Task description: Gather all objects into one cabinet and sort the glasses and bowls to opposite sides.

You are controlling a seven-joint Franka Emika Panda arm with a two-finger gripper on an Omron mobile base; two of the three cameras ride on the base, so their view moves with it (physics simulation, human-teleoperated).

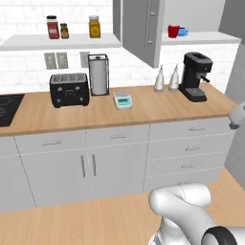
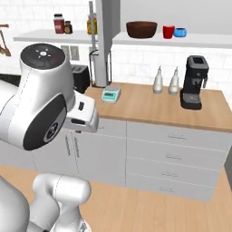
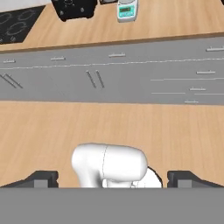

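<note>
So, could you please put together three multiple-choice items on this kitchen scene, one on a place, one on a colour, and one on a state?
1. Where is the dark brown bowl?
A. on the white shelf beside the red mug
B. on the wooden counter by the coffee machine
C. on the floor

2. What colour is the small cup to the right of the red mug?
A. green
B. blue
C. white

3. How does the gripper stand?
A. shut on a mug
B. shut on nothing
C. open, holding nothing

Answers: 1 A, the right base view shows the bowl on the shelf, left of the red mug. 2 B, the cup is bright blue in both base views. 3 C, in the hand view the two fingertips stand wide apart with nothing between them.
</note>
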